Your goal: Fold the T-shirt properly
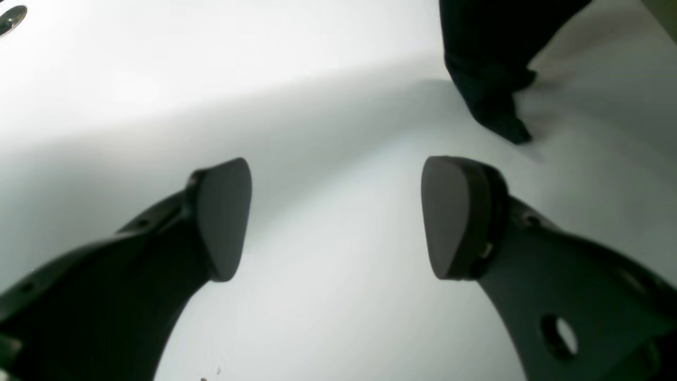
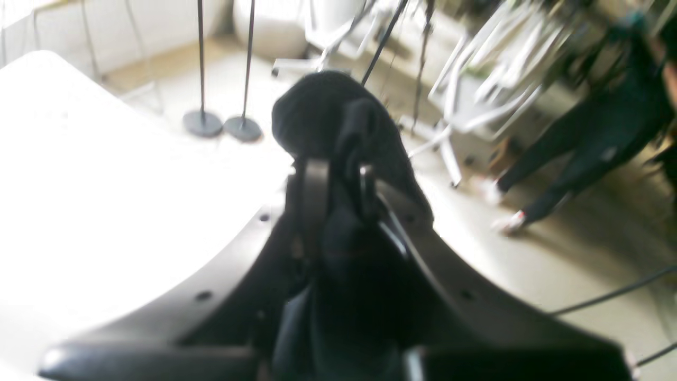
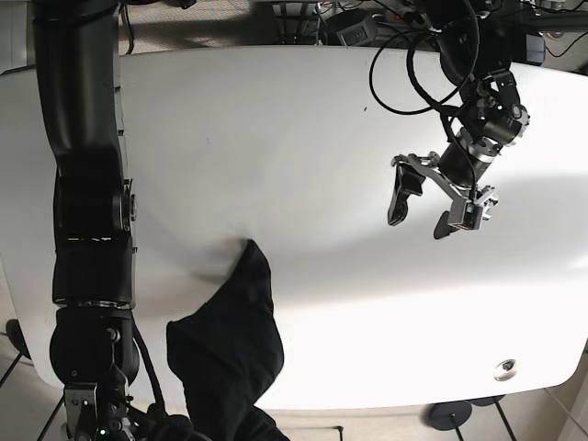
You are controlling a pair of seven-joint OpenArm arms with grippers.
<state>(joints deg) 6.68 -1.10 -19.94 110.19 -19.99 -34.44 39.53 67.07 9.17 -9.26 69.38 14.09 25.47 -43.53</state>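
Observation:
The black T-shirt (image 3: 234, 340) is bunched, with one end lying on the white table (image 3: 276, 138) and the rest lifted near the front edge. My right gripper (image 2: 338, 174) is shut on a bundle of the black T-shirt (image 2: 338, 116), held up past the table edge. My left gripper (image 3: 421, 216) is open and empty above bare table at the right, well apart from the shirt. In the left wrist view its fingers (image 1: 225, 217) stand wide apart, and a hanging end of the shirt (image 1: 486, 69) touches the table at the top right.
A small metal disc (image 3: 503, 369) is set in the table near its front right corner and also shows in the left wrist view (image 1: 10, 18). Stand bases (image 2: 202, 123) and a person (image 2: 582, 148) are on the floor beyond the table edge.

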